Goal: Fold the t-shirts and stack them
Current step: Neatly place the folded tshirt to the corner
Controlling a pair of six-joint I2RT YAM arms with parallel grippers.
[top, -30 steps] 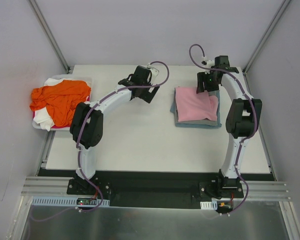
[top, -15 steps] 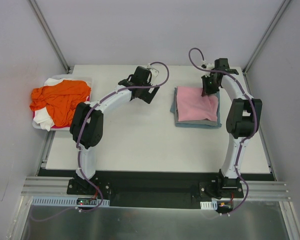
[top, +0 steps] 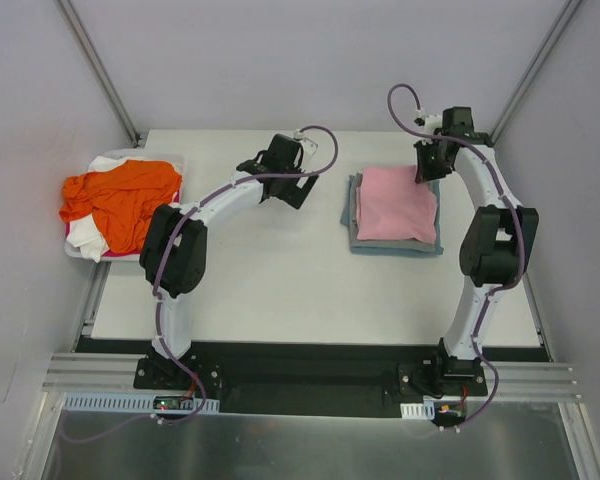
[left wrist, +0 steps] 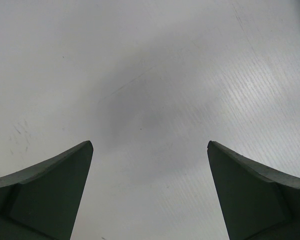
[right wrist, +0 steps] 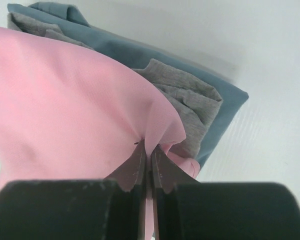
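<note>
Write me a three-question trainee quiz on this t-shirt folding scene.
1. True or false: the left gripper is open and holds nothing.
2. The right gripper is shut on: A) the light pink cotton t-shirt; B) a folded towel; C) nothing.
3. Where does the crumpled orange cotton t-shirt lie?
Key: 1 true. 2 A. 3 In the white plastic bin at the left side of the white table, unfolded.

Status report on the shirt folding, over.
Right gripper shut on pink t-shirt corner, atop grey-blue t-shirt. Left gripper open, empty, over table. Nothing in the way.
</note>
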